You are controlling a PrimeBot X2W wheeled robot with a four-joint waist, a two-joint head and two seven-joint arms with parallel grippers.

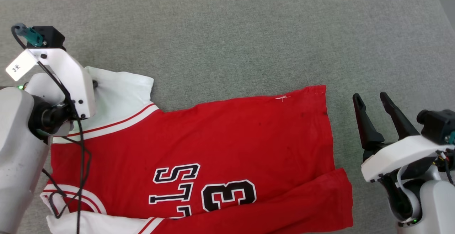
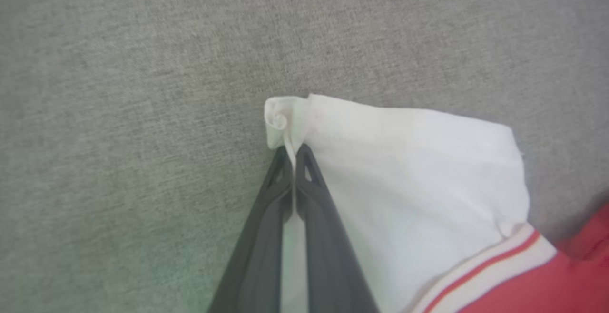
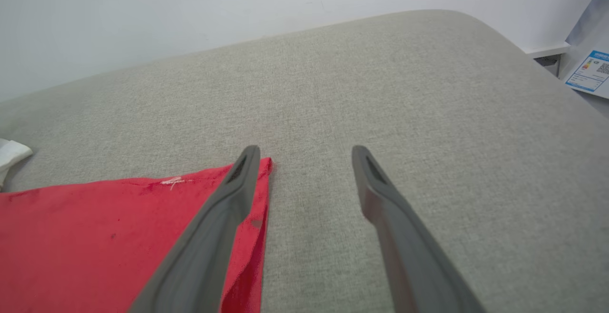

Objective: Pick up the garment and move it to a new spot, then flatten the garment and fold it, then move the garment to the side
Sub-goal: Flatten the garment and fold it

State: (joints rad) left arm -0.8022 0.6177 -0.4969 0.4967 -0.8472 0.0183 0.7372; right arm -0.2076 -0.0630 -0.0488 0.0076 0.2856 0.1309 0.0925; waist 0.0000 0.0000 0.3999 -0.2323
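The garment (image 1: 220,145), a red jersey with white sleeves, striped trim and black lettering, lies spread on the grey cushion, its bottom hem toward the right. My left gripper (image 2: 295,153) is shut on the corner of the white sleeve (image 2: 409,170), pinching a curl of its edge between the fingertips. In the head view the left wrist covers that sleeve (image 1: 121,91) at the left. My right gripper (image 1: 371,100) stands open just right of the hem; in its wrist view the right gripper (image 3: 304,153) has its left finger over the red hem corner (image 3: 257,194), and I cannot tell whether it touches.
The grey fabric cushion (image 1: 249,31) stretches far beyond the jersey toward the back and right. A white wall (image 3: 190,8) rises behind it. A white shelf edge with a blue label (image 3: 590,70) sits past the cushion's right end. A black cable (image 1: 81,155) drapes over the jersey's left side.
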